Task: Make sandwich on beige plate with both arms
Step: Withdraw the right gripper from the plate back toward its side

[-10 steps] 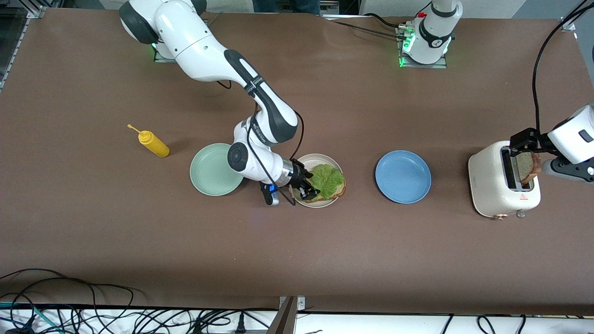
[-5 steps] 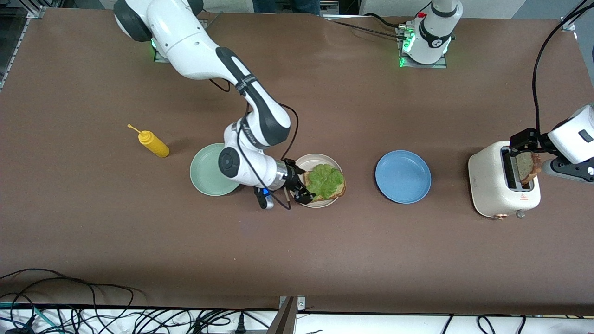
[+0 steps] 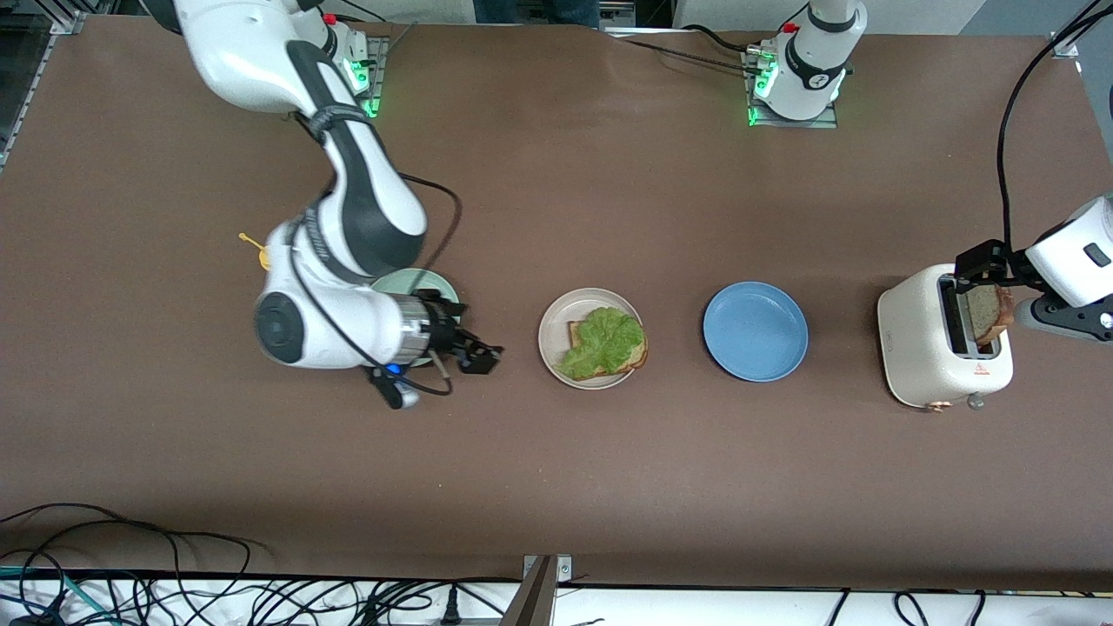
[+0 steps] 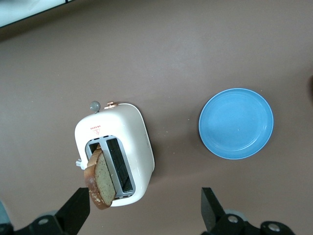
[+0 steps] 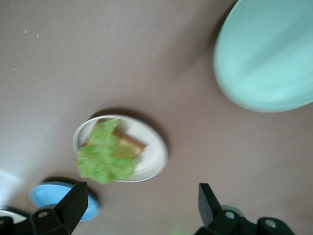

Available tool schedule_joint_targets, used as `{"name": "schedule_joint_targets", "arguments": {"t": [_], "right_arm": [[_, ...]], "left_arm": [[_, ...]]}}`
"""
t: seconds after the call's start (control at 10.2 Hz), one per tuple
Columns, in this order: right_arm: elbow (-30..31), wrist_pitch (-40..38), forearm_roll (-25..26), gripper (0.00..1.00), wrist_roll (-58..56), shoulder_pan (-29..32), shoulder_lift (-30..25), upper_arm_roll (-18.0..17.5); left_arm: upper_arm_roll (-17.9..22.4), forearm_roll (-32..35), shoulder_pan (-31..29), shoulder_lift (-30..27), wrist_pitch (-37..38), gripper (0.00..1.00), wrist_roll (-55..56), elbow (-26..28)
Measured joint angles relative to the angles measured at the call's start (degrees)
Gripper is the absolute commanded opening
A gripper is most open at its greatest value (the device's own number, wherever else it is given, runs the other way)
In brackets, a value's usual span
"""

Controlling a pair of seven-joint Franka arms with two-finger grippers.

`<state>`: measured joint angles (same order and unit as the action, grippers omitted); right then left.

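Note:
The beige plate [image 3: 551, 337] holds one bread slice [image 3: 639, 355] with a green lettuce leaf [image 3: 604, 341] on top; it also shows in the right wrist view [image 5: 152, 155]. My right gripper [image 3: 476, 357] is open and empty, high over the table between the mint green plate and the beige plate. A second bread slice [image 3: 989, 314] stands tilted in a slot of the white toaster [image 3: 930, 352]. My left gripper [image 3: 991, 278] is open over the toaster. In the left wrist view the slice [image 4: 100, 179] lies close to one finger [image 4: 74, 214], with the jaws spread wide.
A mint green plate [image 3: 416, 281] lies mostly under the right arm. A blue plate [image 3: 755, 331] sits between the beige plate and the toaster. A yellow squeeze bottle [image 3: 258, 247] is mostly hidden by the right arm. Cables hang along the table's near edge.
My right gripper has drawn back from the beige plate toward the right arm's end, leaving the lettuce on the bread. The left arm has not moved.

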<state>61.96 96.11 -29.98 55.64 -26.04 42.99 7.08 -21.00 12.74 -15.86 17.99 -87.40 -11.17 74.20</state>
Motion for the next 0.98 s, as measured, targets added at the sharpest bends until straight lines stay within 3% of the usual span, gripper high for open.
{"name": "schedule_joint_targets", "arguments": {"t": [0.2,0.49,0.98], "right_arm": [[0.08,-8.26,4.72,1.0,-13.21,0.34,-2.79,4.35],[0.24,-16.65,5.98,1.0,-36.9,0.5,-4.05,15.62],[4.39,-15.31,10.94,1.0,-73.62,0.71,-5.48,27.24]], "left_arm": [[0.0,0.0,0.0,0.0,0.0,1.0,0.0,0.01],[-0.01,0.0,-0.02,0.0,0.0,1.0,0.0,0.02],[-0.03,0.0,-0.01,0.0,0.0,1.0,0.01,0.02]]}}
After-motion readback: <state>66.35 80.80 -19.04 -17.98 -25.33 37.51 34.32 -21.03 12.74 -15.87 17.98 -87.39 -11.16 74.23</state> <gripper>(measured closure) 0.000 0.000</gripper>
